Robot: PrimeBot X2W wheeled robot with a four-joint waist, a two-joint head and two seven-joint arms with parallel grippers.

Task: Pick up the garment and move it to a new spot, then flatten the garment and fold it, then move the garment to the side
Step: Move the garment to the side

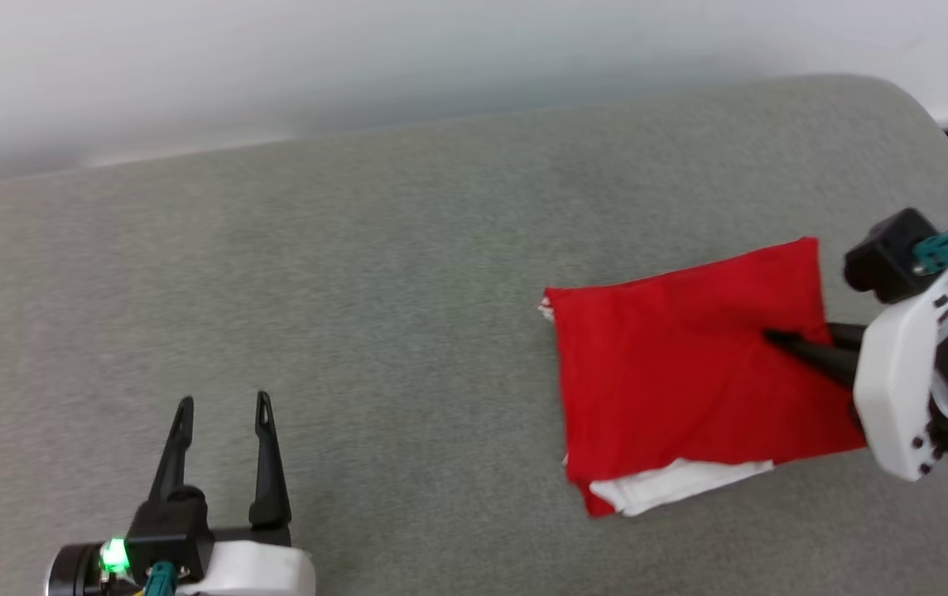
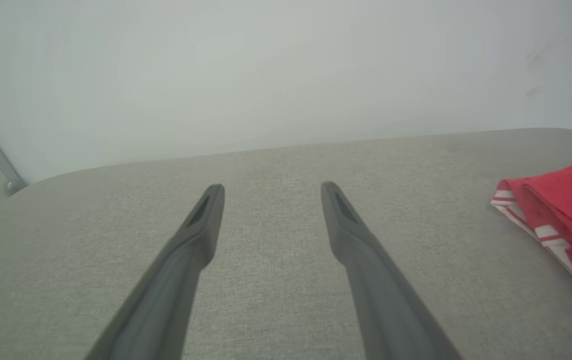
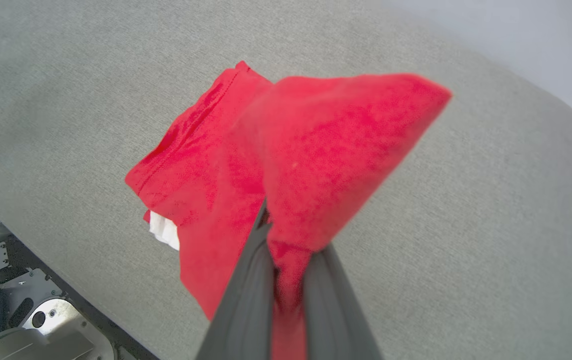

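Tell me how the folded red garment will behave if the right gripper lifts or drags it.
Probably floppy: the garment bunches into a peak where the right gripper pinches it. Its layers may slide apart, since a white layer already pokes out.

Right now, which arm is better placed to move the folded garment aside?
Right. The right gripper is shut on the garment; the left gripper hangs open, apart from it, over the grey surface.

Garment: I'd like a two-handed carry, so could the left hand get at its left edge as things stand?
Probably yes. The left hand is open over bare grey surface, nothing lies between it and the left edge of the garment, and the right hand is shut on its right side.
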